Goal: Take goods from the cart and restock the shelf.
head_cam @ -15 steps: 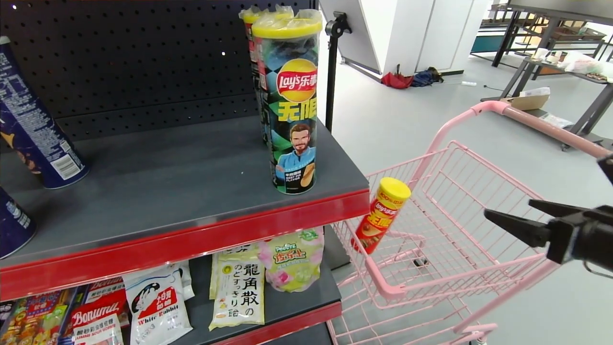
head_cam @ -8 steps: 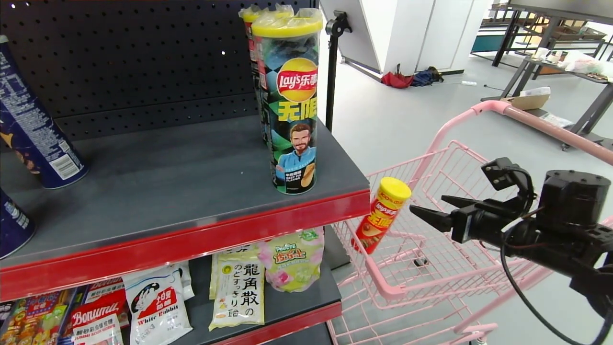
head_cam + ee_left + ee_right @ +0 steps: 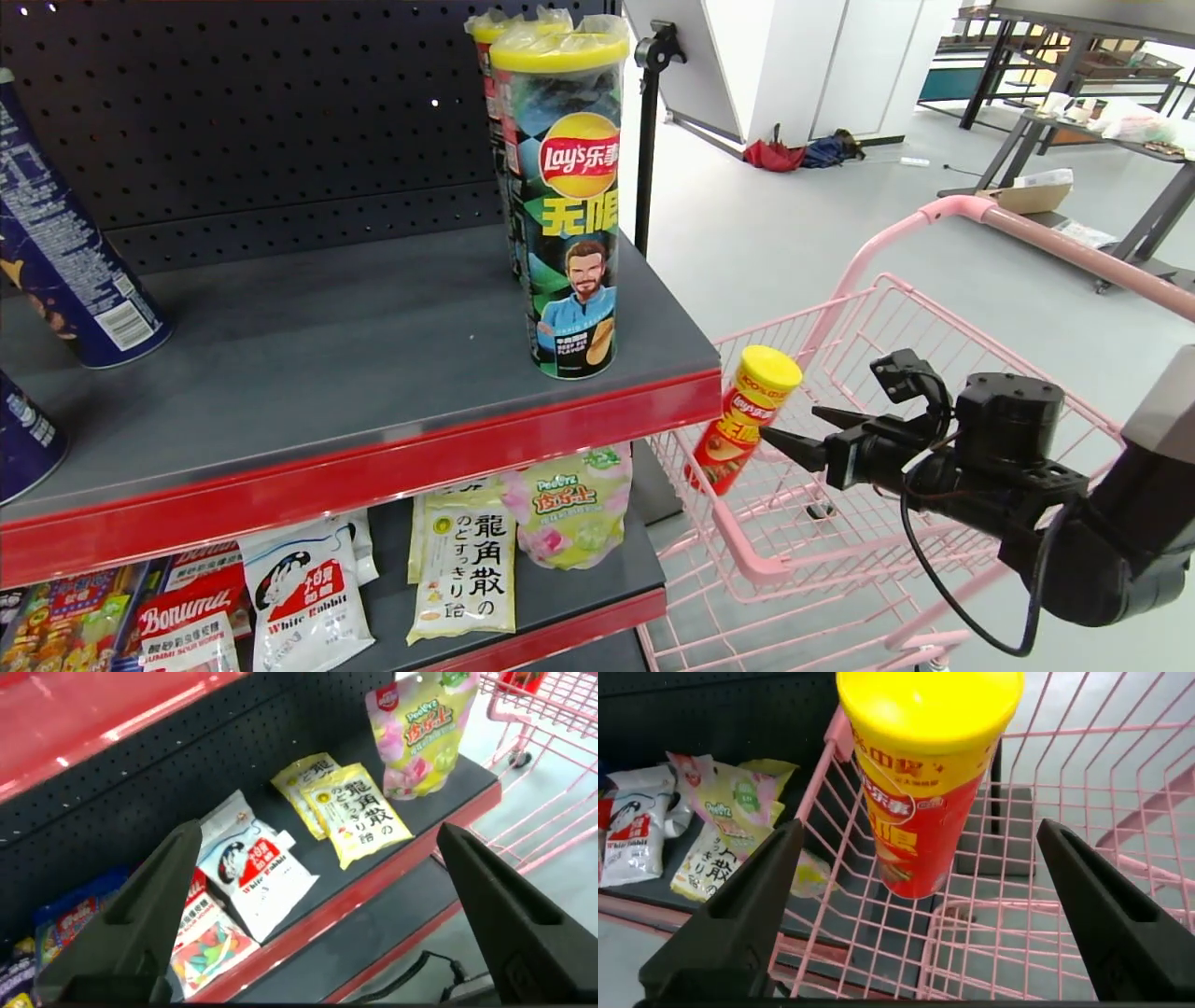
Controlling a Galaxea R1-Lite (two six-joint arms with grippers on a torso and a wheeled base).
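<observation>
shelf point(image 3: 308, 345): grey deck with a red front lip and a black pegboard back. I see a lower deck under it.
cart point(image 3: 742, 551): pink wire basket, parked just beside the shelf's right end.
right claw point(image 3: 794, 425): inside the cart, fingers spread wide. The tips are just short of the red can and nothing is gripped.
left claw point(image 3: 320, 829): fingers wide apart and empty, hanging in front of the lower deck's front edge, over the bags.
tall can point(image 3: 569, 215): green and black with a yellow lid, upright at the top deck's front right corner. A second one like it stands right behind, mostly hidden.
blue cans point(image 3: 65, 233): two at the top deck's left edge, both cut off by the frame.
red can point(image 3: 742, 420): the goods to pick, yellow lid up, tilted in the cart's corner nearest the shelf. From the right wrist I see it sitting between my two fingers and ahead of them, with no contact.
bags: white bag point(image 3: 303, 588), yellow pouch point(image 3: 467, 560) and green-pink pouch point(image 3: 569, 504), ranged from the middle to the right end of the lower deck's front edge.
</observation>
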